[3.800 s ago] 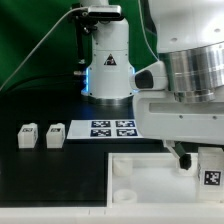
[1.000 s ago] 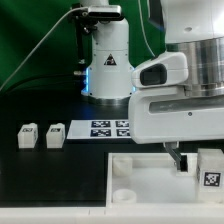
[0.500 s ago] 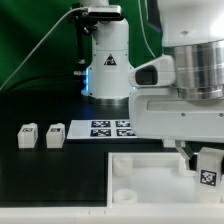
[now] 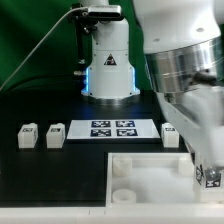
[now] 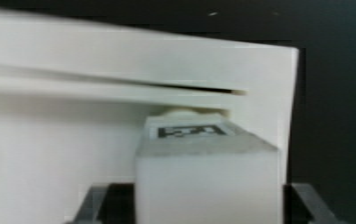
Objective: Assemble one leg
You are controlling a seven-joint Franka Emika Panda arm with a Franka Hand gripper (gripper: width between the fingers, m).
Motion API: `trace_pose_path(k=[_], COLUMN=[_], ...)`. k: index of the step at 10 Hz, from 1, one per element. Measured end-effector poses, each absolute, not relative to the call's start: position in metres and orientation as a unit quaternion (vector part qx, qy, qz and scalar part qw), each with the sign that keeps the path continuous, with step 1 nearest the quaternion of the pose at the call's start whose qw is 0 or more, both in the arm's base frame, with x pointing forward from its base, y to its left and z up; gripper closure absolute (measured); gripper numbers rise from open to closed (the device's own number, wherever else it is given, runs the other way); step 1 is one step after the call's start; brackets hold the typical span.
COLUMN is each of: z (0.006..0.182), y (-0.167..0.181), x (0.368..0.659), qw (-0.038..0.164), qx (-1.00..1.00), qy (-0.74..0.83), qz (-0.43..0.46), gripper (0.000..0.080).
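My gripper point(image 4: 206, 170) is shut on a leg point(image 4: 211, 177), a small white peg with a square tag, and holds it over the right corner of the large white tray-like piece point(image 4: 150, 172). In the wrist view the leg point(image 5: 201, 165) fills the space between my dark fingers point(image 5: 107, 202), its tag facing the camera, with the tray piece point(image 5: 104, 60) just beyond its tip. Whether the leg touches the tray I cannot tell. Two more legs point(image 4: 27, 135) point(image 4: 54, 135) stand at the exterior view's left, and another point(image 4: 170, 134) stands right of the marker board.
The marker board point(image 4: 112, 128) lies in the middle of the black table, behind the tray piece. A white cone-shaped stand with a blue light point(image 4: 108, 62) rises behind it. My arm's bulk hides the exterior view's right side.
My arm has turned and tilted, and the held leg has shifted slightly left by the tray's corner. The leg right of the marker board has come into view.
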State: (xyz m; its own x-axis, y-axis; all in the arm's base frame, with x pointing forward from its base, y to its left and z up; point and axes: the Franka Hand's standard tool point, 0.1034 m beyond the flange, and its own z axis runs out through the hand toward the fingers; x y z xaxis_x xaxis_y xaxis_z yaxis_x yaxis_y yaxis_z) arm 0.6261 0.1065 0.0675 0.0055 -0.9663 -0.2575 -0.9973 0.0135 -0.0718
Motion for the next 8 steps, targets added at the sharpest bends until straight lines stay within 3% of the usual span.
trace_pose_path(k=[2,6,8], z=[0.0671,0.07,0.0679], y=[0.1087,0.1011,0.1016], x=[0.6255,0.6274,0.6255], qw=[0.127,0.104,0.103], qx=[-0.589,-0.48,-0.49], qy=[0.792,0.866,0.86], qz=[0.096,0.097,0.097], gripper=[0.0502,0.0497,0.0495])
